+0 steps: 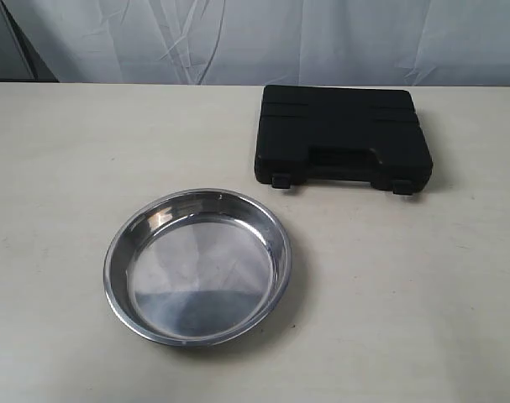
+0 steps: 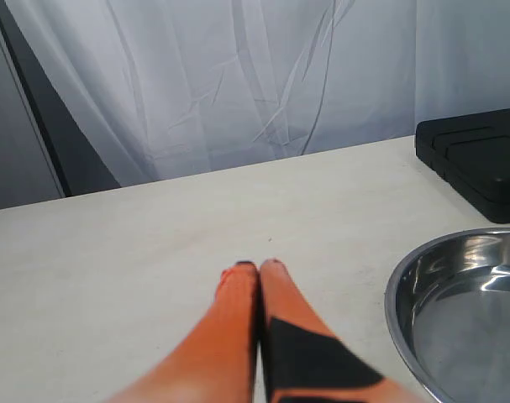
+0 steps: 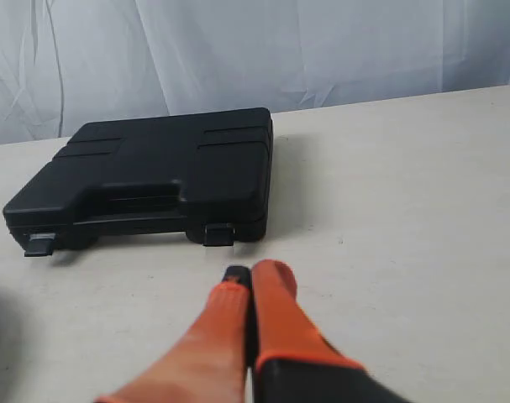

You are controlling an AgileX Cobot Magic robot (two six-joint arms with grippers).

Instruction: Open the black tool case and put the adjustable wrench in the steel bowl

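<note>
Two seemingly shut latches (image 1: 281,180) on black tool case (image 1: 343,126), outside left wrist view.

A pale, off-white table (image 1: 53,168) carries two things. The black tool case (image 1: 343,134) lies flat and shut toward the back right. The steel bowl (image 1: 198,267) sits near the front, well apart.

There are no words, numbers or signs to read here. The black tool case (image 3: 145,172), lying just ahead of the right pincer (image 3: 250,275), is plain black with only moulded ridges. The steel bowl (image 1: 197,265) is plain shiny metal.
</note>
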